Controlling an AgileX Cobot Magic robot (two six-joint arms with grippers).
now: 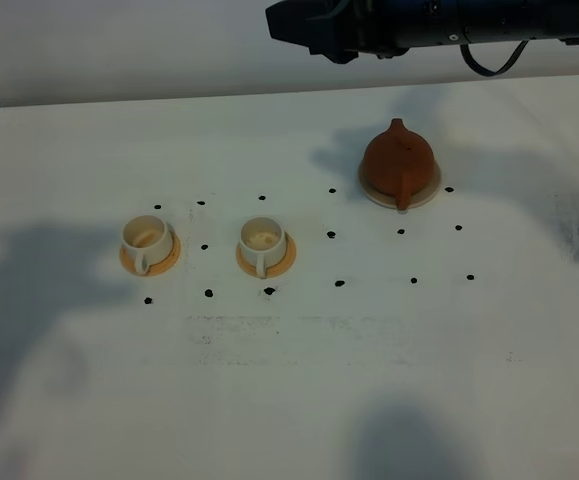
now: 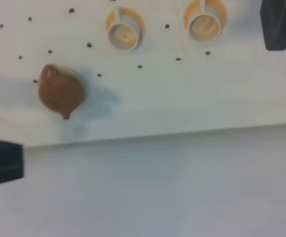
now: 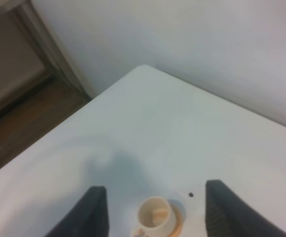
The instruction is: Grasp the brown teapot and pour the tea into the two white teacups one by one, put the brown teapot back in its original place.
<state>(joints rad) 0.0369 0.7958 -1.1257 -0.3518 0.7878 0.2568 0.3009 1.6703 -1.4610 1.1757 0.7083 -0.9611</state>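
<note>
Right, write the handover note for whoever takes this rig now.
Left gripper: open, empty.
Right gripper: open, empty.
Brown teapot sits on its tan coaster, no gripper touching it.
Outer teacup and nearer teacup stand apart from the teapot.
Done: apparently nothing; no dark tea shows in either cup.
Left: grasp the teapot, pour into each cup, return it to the coaster.

We see a black arm with a dark blue sheen, a looping black cable, and matte black tapered fingers.
</note>
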